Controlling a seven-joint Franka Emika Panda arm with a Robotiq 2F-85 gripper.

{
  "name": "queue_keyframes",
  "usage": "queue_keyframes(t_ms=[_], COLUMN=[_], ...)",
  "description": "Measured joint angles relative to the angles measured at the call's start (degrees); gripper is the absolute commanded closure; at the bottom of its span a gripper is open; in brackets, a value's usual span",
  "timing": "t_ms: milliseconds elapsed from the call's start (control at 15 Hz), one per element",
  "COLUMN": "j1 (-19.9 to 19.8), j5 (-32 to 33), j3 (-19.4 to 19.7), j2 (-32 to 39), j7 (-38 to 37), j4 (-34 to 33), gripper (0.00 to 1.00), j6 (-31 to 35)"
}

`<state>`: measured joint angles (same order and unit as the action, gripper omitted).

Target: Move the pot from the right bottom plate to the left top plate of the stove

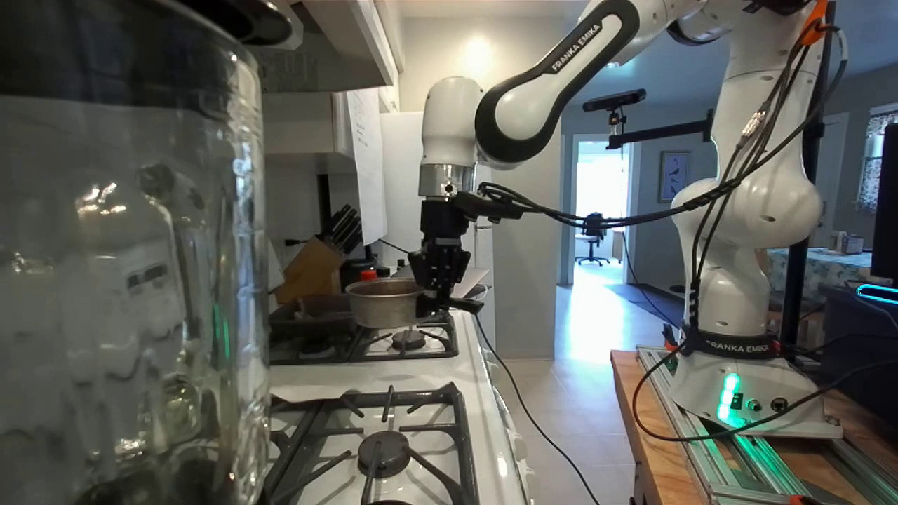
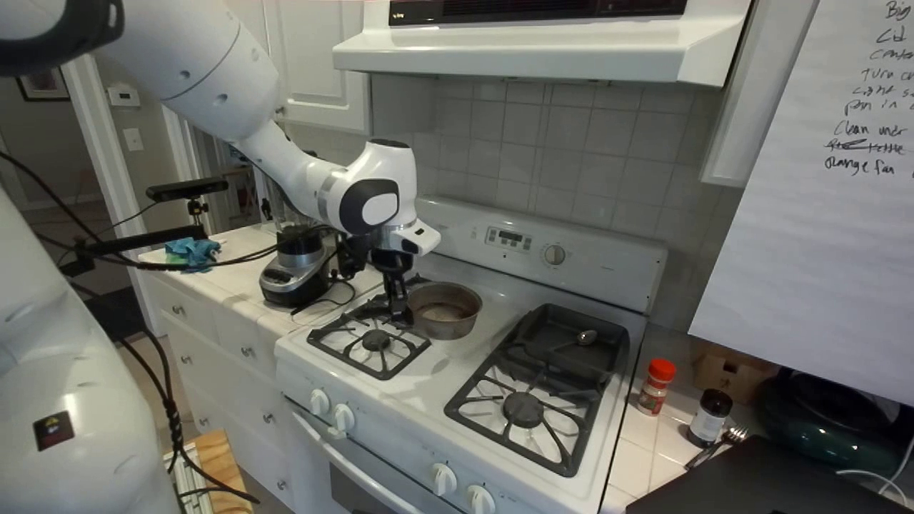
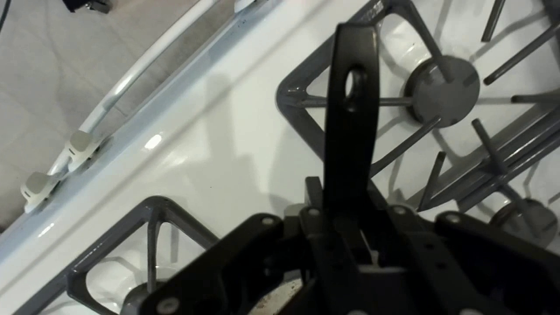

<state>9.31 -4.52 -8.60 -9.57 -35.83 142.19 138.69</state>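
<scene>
In an exterior view I look along the white gas stove (image 1: 421,373) with its black cast-iron grates (image 1: 466,428), a large clear glass jar (image 1: 133,280) filling the near left. The small grey metal pot (image 1: 382,305) is held up over the cooktop, the fingers (image 1: 442,280) clamped on its black handle (image 1: 468,306). Farther back I see a wooden knife block (image 1: 312,266) and a bright doorway (image 1: 600,179) with an office chair (image 1: 593,226) in it; a framed picture (image 1: 675,175) hangs on the wall to its right.

In an exterior view the pot appears toward the left rear of the stove, partly overlapping the left-hand grates; I can't say exactly which burner lies beneath it. A dark rectangular pan (image 2: 553,332) with a spoon (image 2: 587,337) in it sits at the rear right. A white range hood (image 2: 535,61) juts out from the tiled wall (image 2: 493,150); a blender (image 2: 293,275) stands left of the stove, a red-capped seasoning bottle (image 2: 653,394) to its right.

In the wrist view the fingers grip the handle, its holed end reaching away from them, and a sliver of the pot shows at the bottom edge. Soft shadows lie on the white enamel, near round burners (image 3: 446,92) and stove knobs (image 3: 82,146), with grey floor (image 3: 87,87) past the oven-door bar (image 3: 140,70).
</scene>
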Motion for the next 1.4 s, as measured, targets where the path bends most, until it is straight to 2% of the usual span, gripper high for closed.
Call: queue_keyframes(t_ms=[333,733,1200,1267,1400], j1=[0.12,1.07,2.45,2.79,2.94], j5=[-0.17,0.47,8.14,8.9,8.95], j3=[-0.02,-1.39,-3.59,-3.68,-3.69], j2=[-0.14,3.66,13.91,15.13,15.92], j7=[16.06,31.18,33.05,33.1,33.1], j4=[-4.51,-9.61,-18.09,-19.35,-19.74], gripper=[0.94,0.94,0.94,0.77,0.77], j6=[-6.43,-8.62,-8.57,-8.96,-9.04])
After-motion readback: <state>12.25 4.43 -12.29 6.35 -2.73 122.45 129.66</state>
